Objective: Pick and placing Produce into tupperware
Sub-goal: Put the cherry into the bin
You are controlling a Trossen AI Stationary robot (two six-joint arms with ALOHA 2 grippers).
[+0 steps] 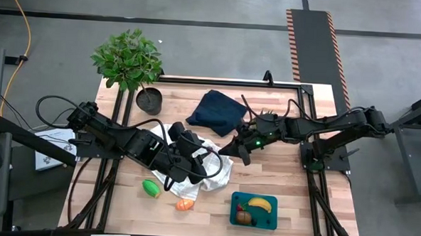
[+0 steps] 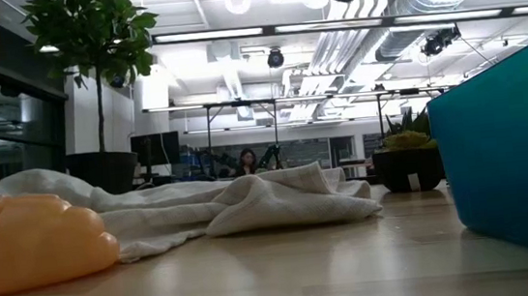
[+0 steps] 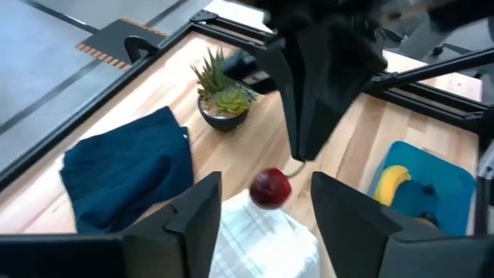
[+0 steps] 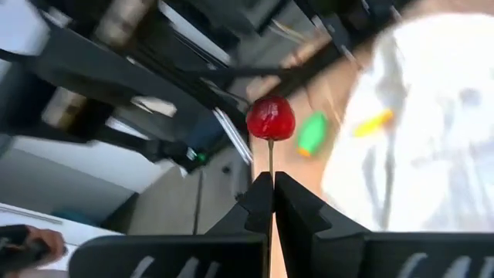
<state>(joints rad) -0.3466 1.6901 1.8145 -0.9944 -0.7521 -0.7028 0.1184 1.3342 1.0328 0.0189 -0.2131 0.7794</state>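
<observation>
- The right hand (image 4: 270, 193) is pressed together on the thin stem of a red cherry (image 4: 271, 117), which stands up above the fingertips; the left hand (image 3: 266, 205) is spread, its fingers on either side of the same cherry (image 3: 270, 188) without touching it.
- This looks like a hand-over over the middle of the surface (image 1: 213, 214), above the white cloth (image 1: 219, 172). The grip is on the stem alone, so the fruit may swing; I would carry it slowly and keep it level.
- The left hand should draw straight back first, so its fingers do not knock the cherry off the stem.
- The blue container (image 1: 271, 219) sits at the front edge of the surface, on the right arm's side, and already holds a banana (image 1: 260, 203) and a brown round piece (image 1: 244, 218). The free room is beside these; release low there.
- A green piece (image 1: 150, 188) and an orange piece (image 1: 185, 204) lie on the bare wood in front of the white cloth, on the left arm's side, not yet packed.
- Nearby: a dark blue cloth (image 1: 214, 110) and a small spiky plant (image 3: 224, 96) farther back, and a leafy plant (image 1: 128, 57) at the back left corner. None lies between the cherry and the container; the crumpled cloth is the only thing to stay clear of.
</observation>
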